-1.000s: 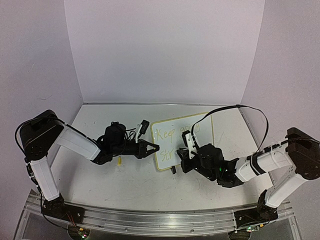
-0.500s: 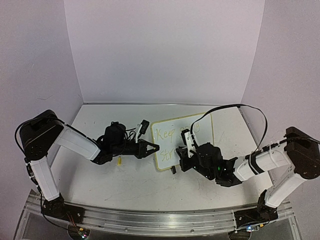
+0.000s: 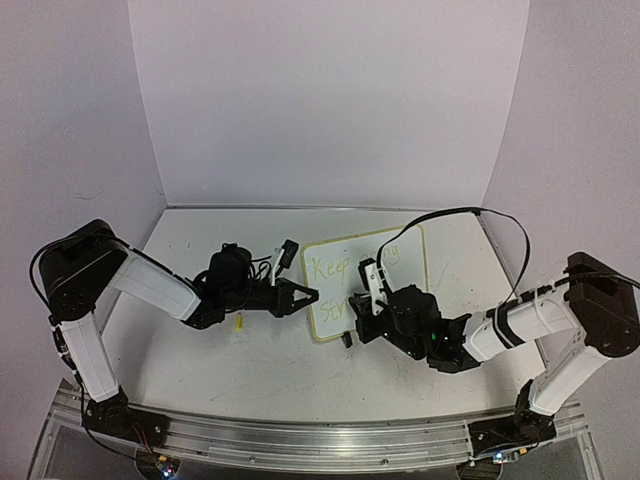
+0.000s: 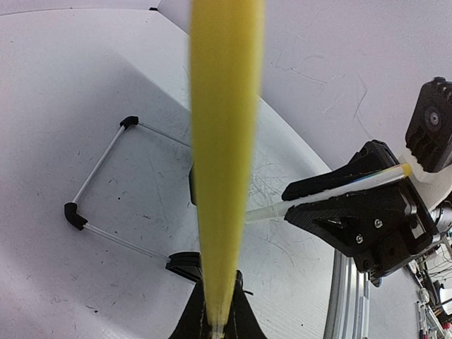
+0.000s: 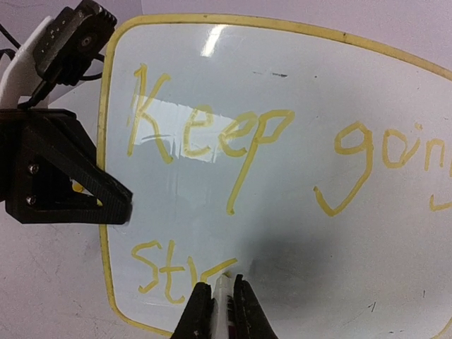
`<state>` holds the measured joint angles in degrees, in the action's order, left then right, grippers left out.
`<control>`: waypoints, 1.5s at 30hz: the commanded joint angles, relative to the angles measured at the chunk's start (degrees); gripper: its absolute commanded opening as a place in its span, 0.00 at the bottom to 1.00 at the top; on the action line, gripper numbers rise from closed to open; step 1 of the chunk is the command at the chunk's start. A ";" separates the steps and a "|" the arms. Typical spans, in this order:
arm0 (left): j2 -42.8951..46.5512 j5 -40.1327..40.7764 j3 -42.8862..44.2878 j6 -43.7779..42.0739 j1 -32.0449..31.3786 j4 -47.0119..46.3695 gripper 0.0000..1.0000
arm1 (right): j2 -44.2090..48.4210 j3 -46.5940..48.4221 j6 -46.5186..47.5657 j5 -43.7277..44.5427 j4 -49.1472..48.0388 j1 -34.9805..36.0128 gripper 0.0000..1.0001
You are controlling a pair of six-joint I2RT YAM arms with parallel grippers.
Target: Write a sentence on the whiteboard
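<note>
The whiteboard stands upright on the table between my arms, and it also shows in the right wrist view. The sentence in yellow reads "Keep going" on the top line and "str" below. My right gripper is shut on a white marker, whose tip touches the board just right of "str". From above, the right gripper sits in front of the board's lower part. My left gripper is at the board's left edge, shut on a long yellow object.
Black pieces mark the corners of the stand behind the board. A small yellow piece lies on the table under the left arm. A black cable loops above the right arm. Walls close the back and both sides.
My right gripper has shifted slightly left and forward at the board with the marker. The left arm has not moved.
</note>
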<state>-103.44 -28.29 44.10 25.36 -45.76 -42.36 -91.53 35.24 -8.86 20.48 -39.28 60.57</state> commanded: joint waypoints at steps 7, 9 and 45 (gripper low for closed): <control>2.19 1.30 -0.71 -1.02 0.23 0.86 0.00 | -1.62 0.01 -3.66 -0.24 2.15 0.45 0.00; 2.18 1.31 -0.73 -1.10 0.22 0.83 0.00 | -1.88 -0.18 -4.07 -0.25 2.32 0.44 0.00; 2.13 1.15 -0.67 -1.02 0.23 0.80 0.00 | 1.07 0.07 -1.36 5.28 -1.25 -0.74 0.00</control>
<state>-103.44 -28.26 44.10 24.97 -45.69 -42.24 -91.59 34.06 -11.69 23.49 -37.31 60.75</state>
